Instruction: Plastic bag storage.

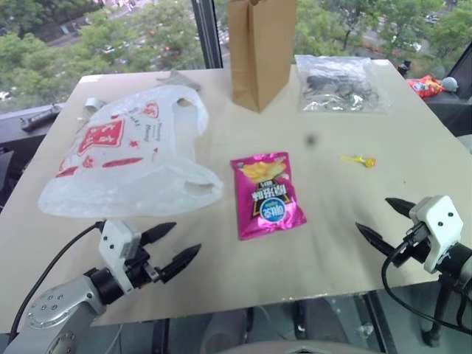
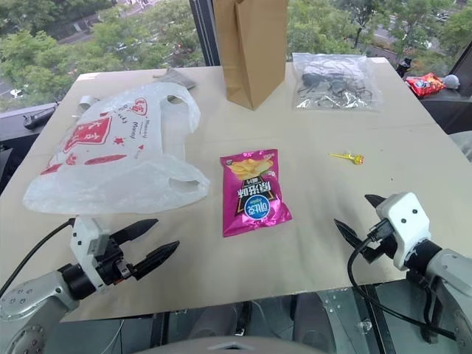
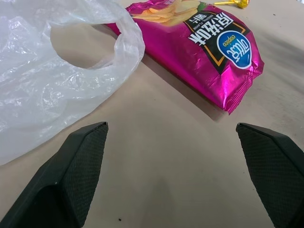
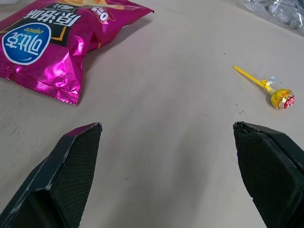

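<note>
Two open grippers, left and right; one plastic bag.

One plastic bag, one pink snack packet, one brown paper bag, one pouch of cables, one lollipop, two hands: left hand, right hand.

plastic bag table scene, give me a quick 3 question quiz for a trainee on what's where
1. True or false: the plastic bag is held by the left claw.
2. Which lies nearest the pink snack packet? A) brown paper bag B) plastic bag C) pouch of black cables
3. Fill in: the small yellow thing on the table near the right claw is a ____.

Key: 1 false, both claws are open and hold nothing; 2 B; 3 lollipop.
</note>
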